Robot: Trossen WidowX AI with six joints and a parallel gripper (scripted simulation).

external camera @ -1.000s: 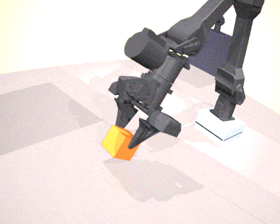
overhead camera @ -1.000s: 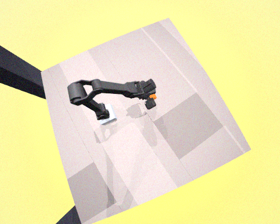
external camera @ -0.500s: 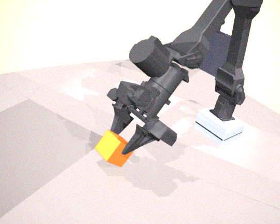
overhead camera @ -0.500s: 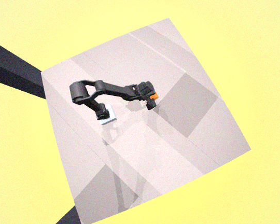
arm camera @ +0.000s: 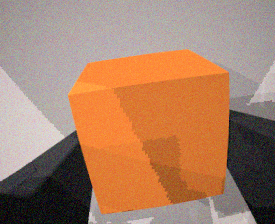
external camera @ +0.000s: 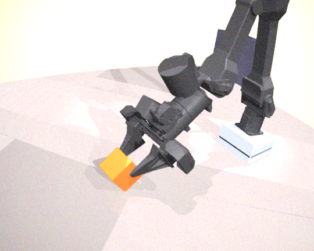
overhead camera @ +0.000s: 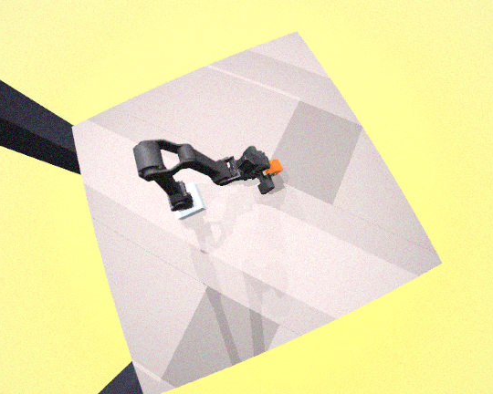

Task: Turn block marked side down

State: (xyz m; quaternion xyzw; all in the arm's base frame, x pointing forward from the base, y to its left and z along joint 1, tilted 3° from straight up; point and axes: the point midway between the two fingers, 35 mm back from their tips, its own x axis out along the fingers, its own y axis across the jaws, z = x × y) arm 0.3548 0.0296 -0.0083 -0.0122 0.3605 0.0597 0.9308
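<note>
Orange block [external camera: 120, 168] is clamped in my gripper [external camera: 128, 162], tilted up on one corner that looks to be touching the table [external camera: 62, 203].

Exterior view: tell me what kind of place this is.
Probably a bare robot test bench, not a home or workshop: one pale table, a single arm bolted to a white base block, and only an orange block clamped in the end effector.
</note>
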